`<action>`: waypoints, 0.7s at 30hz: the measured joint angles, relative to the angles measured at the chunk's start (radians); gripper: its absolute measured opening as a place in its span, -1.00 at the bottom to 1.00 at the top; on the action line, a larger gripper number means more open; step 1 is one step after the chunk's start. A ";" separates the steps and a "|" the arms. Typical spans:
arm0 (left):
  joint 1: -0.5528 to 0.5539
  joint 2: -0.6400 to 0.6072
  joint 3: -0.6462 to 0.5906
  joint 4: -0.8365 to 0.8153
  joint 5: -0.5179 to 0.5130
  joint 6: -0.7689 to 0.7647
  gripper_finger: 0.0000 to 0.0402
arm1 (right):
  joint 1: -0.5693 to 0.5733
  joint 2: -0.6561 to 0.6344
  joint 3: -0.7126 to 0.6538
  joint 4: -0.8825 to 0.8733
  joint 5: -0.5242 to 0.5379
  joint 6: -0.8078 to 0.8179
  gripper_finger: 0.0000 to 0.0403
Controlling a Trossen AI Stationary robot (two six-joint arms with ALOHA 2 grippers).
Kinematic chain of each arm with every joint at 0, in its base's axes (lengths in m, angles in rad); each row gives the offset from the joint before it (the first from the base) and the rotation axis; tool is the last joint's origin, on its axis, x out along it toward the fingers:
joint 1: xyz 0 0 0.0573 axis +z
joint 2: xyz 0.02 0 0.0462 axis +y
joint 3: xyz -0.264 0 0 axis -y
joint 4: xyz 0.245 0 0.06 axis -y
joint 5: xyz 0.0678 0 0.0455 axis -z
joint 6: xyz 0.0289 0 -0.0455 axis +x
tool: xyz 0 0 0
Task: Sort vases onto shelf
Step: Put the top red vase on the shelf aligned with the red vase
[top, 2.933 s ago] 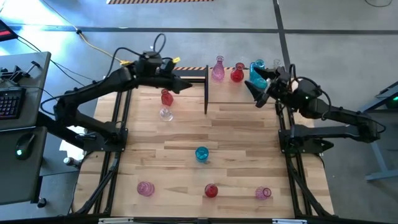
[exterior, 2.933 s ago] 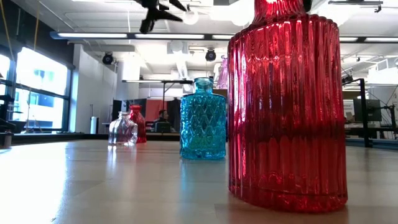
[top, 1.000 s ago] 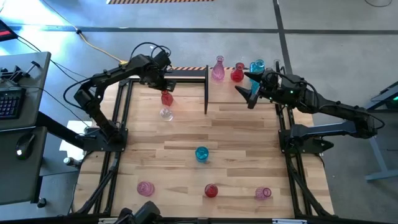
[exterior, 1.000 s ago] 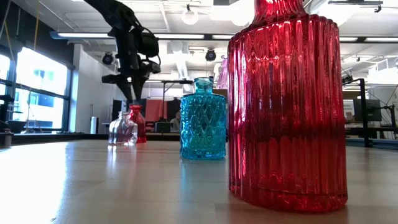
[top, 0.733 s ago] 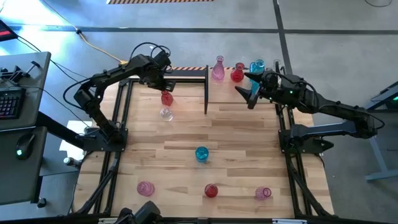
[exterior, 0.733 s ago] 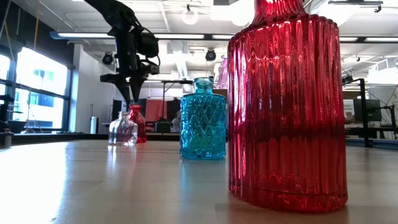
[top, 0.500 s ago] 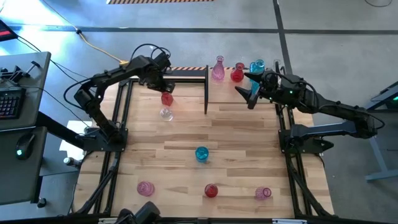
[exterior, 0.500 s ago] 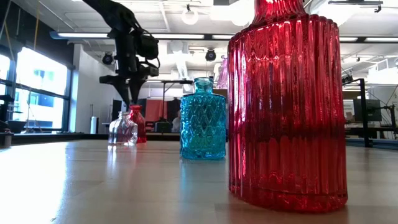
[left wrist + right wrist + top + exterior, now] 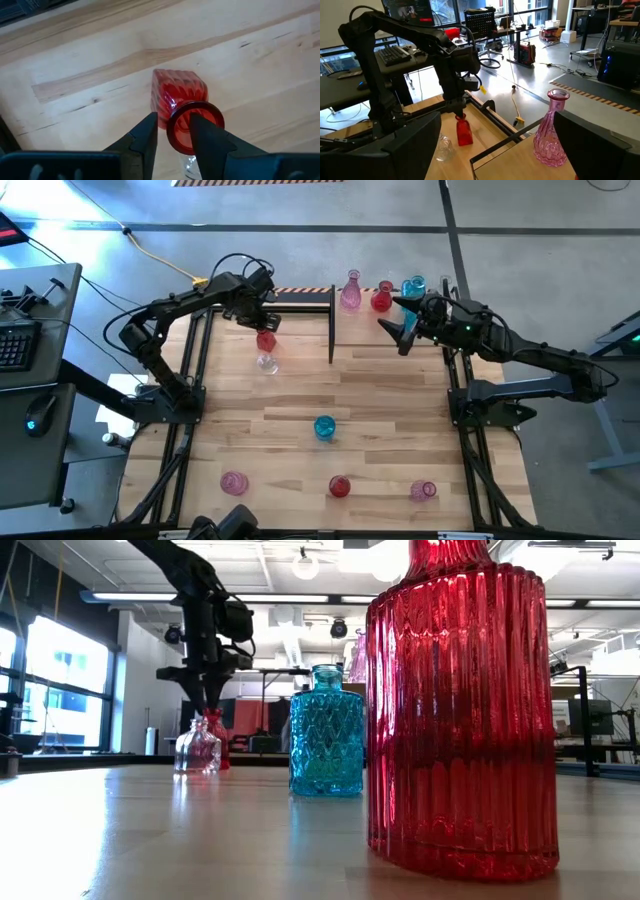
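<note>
The left tool (image 9: 172,131) is narrowing around the neck of the red vase (image 9: 179,92) standing on the tabletop (image 9: 380,395) beside a clear vase (image 9: 266,363), having dropped lower than a second ago, while the right tool (image 9: 400,330) is waiting spread.

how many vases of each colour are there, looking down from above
red vases: 3
pink vases: 3
blue vases: 2
clear vases: 2
total I can make out: 10

a keyboard (image 9: 14,345) and a mouse (image 9: 36,414) sit on a dark desk (image 9: 40,470) beside the table (a yellow cable (image 9: 160,258) crosses the floor).
</note>
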 joint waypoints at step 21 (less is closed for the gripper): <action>0.000 0.000 0.001 -0.002 0.012 0.003 -0.96 | 0.000 0.000 0.000 0.000 0.000 0.000 0.85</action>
